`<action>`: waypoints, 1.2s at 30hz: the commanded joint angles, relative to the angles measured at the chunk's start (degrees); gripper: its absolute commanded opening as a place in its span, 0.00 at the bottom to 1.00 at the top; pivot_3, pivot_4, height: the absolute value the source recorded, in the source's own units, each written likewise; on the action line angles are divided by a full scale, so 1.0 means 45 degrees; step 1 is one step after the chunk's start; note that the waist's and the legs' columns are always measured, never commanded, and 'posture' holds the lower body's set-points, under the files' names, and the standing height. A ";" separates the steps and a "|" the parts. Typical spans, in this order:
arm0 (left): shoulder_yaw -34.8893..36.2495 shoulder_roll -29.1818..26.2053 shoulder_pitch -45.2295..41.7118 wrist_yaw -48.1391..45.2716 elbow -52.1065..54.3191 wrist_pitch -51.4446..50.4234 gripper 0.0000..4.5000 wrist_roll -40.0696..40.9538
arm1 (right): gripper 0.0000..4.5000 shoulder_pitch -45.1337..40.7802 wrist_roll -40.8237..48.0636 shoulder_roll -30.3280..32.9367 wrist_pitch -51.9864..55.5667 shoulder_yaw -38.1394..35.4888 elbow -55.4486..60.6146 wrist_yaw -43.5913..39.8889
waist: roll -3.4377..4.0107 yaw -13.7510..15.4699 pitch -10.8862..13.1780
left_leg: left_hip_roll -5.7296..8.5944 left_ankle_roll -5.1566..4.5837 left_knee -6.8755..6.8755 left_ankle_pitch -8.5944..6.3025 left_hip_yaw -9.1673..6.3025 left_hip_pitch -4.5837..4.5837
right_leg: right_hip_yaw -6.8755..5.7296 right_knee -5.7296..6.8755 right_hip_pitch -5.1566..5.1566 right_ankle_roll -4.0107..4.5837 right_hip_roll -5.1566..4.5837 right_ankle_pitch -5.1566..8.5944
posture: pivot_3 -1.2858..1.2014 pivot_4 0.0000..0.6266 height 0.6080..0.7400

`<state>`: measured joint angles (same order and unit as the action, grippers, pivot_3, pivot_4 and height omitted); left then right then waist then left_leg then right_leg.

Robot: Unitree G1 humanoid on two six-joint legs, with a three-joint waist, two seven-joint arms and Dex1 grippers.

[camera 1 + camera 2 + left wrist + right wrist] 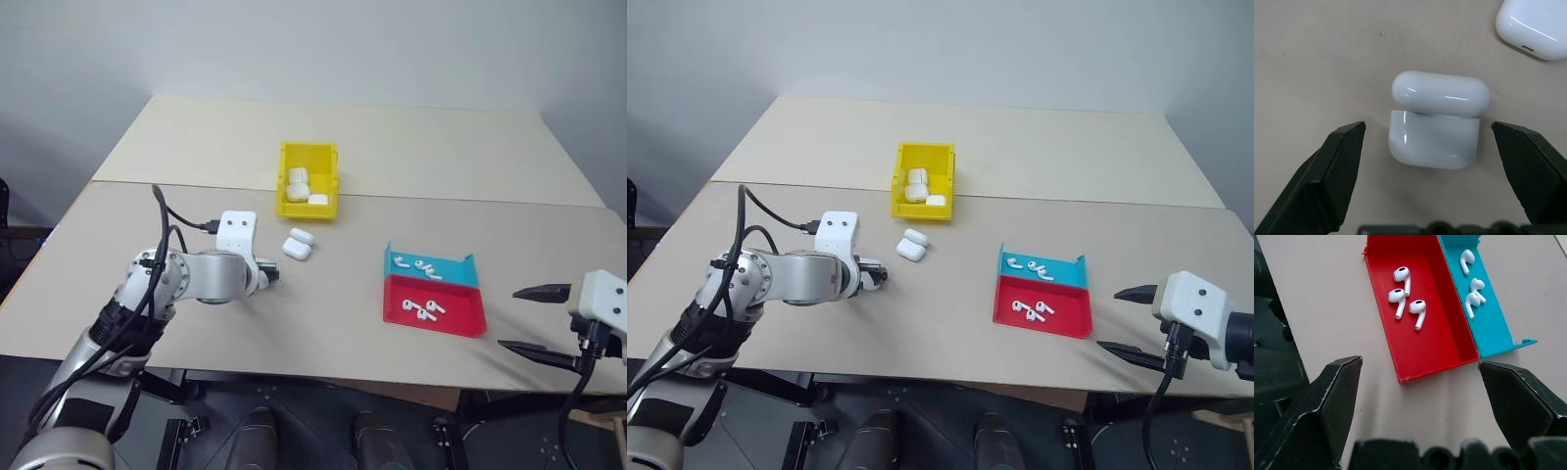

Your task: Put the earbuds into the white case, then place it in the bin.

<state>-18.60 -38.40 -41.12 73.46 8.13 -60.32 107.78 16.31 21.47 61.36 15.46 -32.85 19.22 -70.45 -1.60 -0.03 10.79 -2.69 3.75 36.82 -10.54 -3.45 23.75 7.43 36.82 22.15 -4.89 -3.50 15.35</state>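
Two white cases lie on the table in front of the yellow bin: the nearer case and a second case just behind it. My left gripper is open, low over the table just short of the nearer case. In the left wrist view that case sits between the black fingers, touching neither, its lid set off from the body. Earbuds lie in the red tray and in the teal tray. My right gripper is open and empty, right of the trays.
The bin holds several more white cases. The red tray and the teal tray sit side by side right of centre. A seam between two tabletops runs under the bin. The table's front edge is close to my right gripper.
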 commanded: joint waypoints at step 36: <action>0.2842 -0.1089 0.0075 -0.6561 0.3126 -0.1011 0.62 -0.3755 | 1.00 -0.0177 -0.0069 0.0220 0.0527 -0.0567 0.0569 0.0355 | -0.0003 -0.0034 0.0002 | -0.0001 0.0004 -0.0006 0.0002 -0.0001 0.0023 | -0.0004 -0.0012 0.0020 -0.0056 -0.0001 0.0029 | 0.52 0.24 1.00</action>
<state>-10.16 -41.52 -40.21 51.60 16.79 -66.59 93.61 16.34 20.47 61.14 16.96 -32.87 20.45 -68.62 -1.62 -0.18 10.80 -2.69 3.77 36.78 -10.53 -3.44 23.86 7.42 36.77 22.27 -5.14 -3.50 15.47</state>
